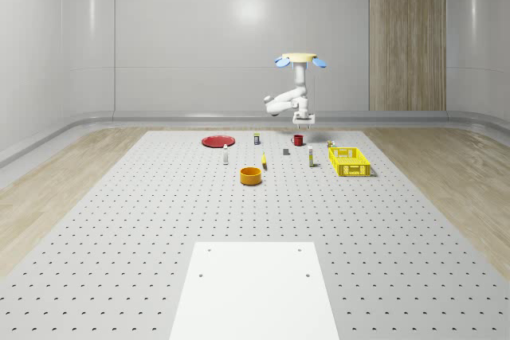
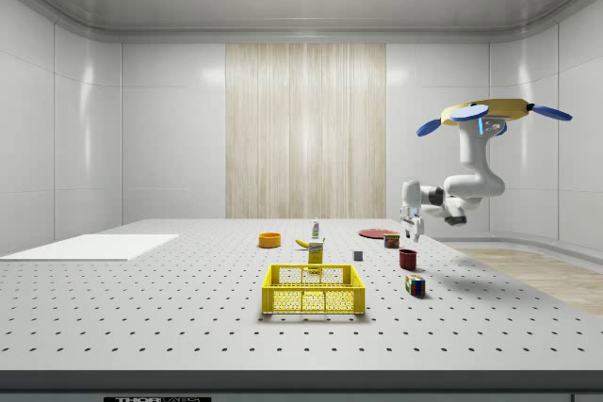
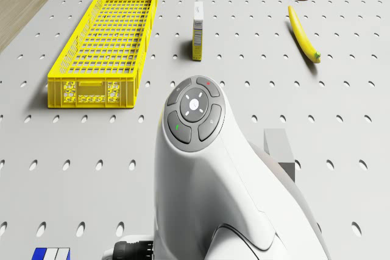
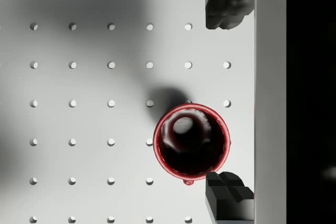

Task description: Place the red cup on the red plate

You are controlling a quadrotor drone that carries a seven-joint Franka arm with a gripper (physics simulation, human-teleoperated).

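On the perforated tabletop (image 1: 119, 260), going from the near edge back: an orange bowl (image 1: 251, 175) and a yellow basket (image 1: 351, 162), then the red cup (image 1: 298, 140) standing upright — well apart from the red plate (image 1: 217, 142) toward the whole-scene view's left. The drone (image 1: 301, 59) hovers over the cup, its end effector (image 1: 304, 123) hanging just above it, fingers (image 4: 227, 3) apart and clear of the rim.
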